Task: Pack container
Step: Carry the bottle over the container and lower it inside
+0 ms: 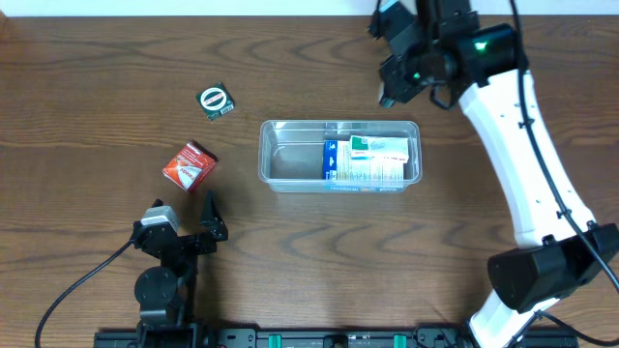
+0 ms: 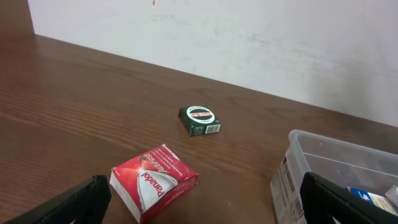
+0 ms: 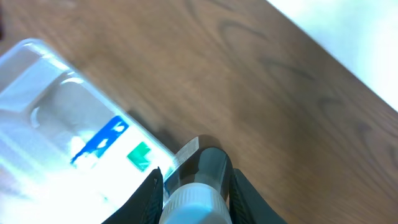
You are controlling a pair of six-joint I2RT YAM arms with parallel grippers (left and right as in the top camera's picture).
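The clear plastic container lies in the middle of the table, with blue and green-white boxes in its right half. My right gripper hangs above the table just beyond the container's far right corner. In the right wrist view it is shut on a dark bottle with a white cap, next to the container. My left gripper is open and empty at the front left. A red Panadol box lies just ahead of its fingers.
A small green box lies at the far left, beyond the red box; it also shows in the left wrist view. The container's corner is to the right of my left gripper. A white wall runs along the table's far edge.
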